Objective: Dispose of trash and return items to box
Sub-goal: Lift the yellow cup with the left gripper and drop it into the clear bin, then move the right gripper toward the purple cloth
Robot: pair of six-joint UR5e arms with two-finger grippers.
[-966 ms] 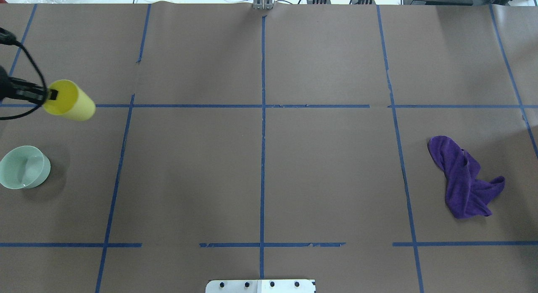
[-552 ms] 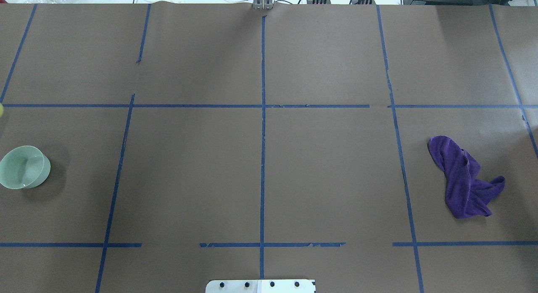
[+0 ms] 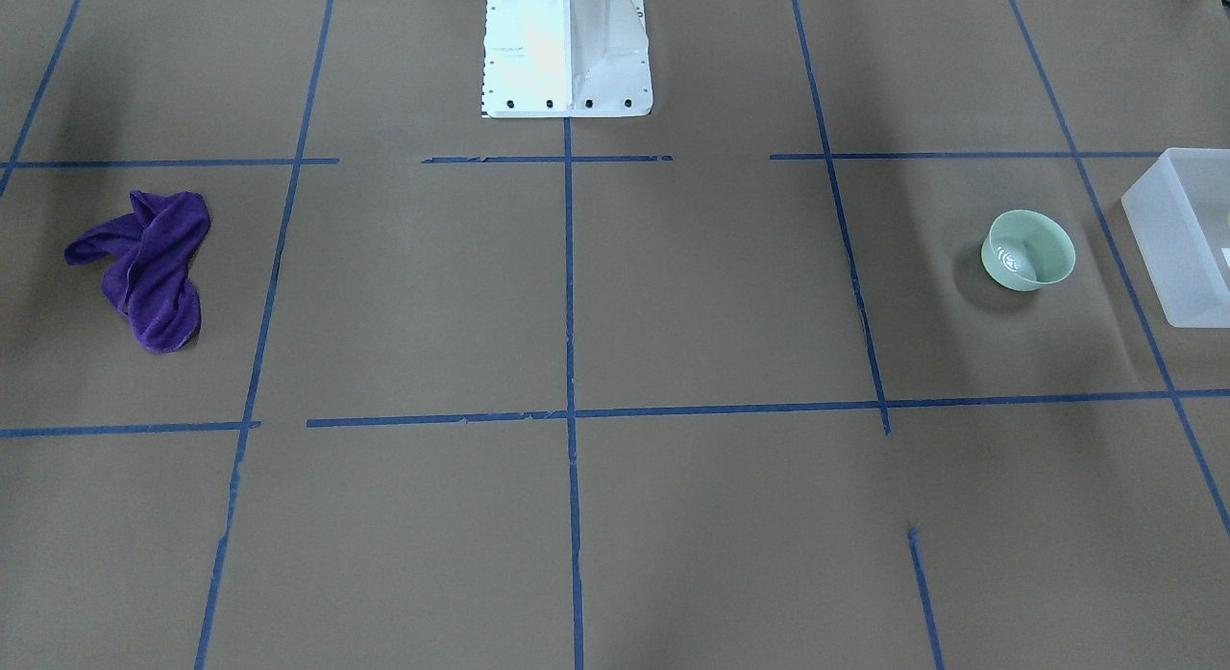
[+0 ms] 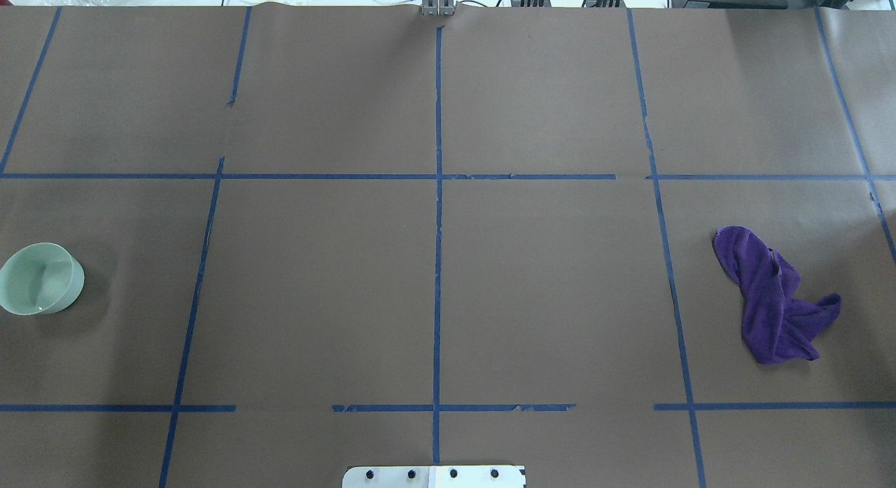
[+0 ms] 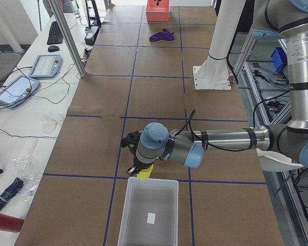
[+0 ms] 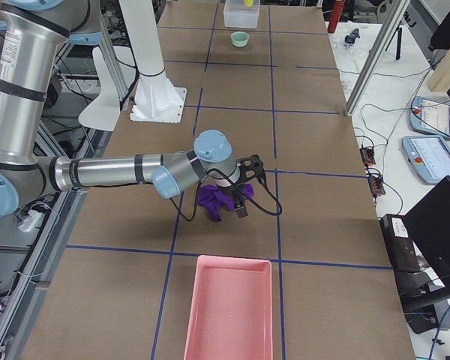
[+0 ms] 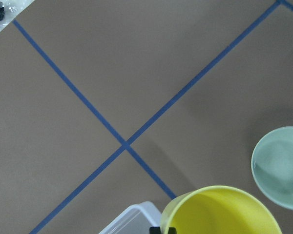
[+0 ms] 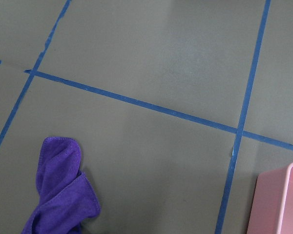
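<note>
The yellow cup (image 5: 144, 171) hangs in my left gripper (image 5: 137, 168), which is shut on its rim, just beyond the far end of the translucent box (image 5: 150, 211). In the left wrist view the cup (image 7: 219, 212) fills the bottom edge, with a corner of the box (image 7: 134, 222) to its left and the mint-green bowl (image 7: 281, 173) to its right. The bowl (image 4: 40, 278) stands upright on the table, close to the box (image 3: 1182, 237). My right gripper (image 6: 241, 201) hovers by the purple cloth (image 6: 216, 201); I cannot tell whether it is open or shut.
A purple cloth (image 4: 773, 295) lies crumpled at the right of the table. A pink tray (image 6: 229, 307) lies past the cloth at the table's right end. The white robot base (image 3: 567, 50) stands at the robot's side of the table.
My left gripper carried the yellow cup leftward out of the overhead view. The bowl and the purple cloth have not moved.
</note>
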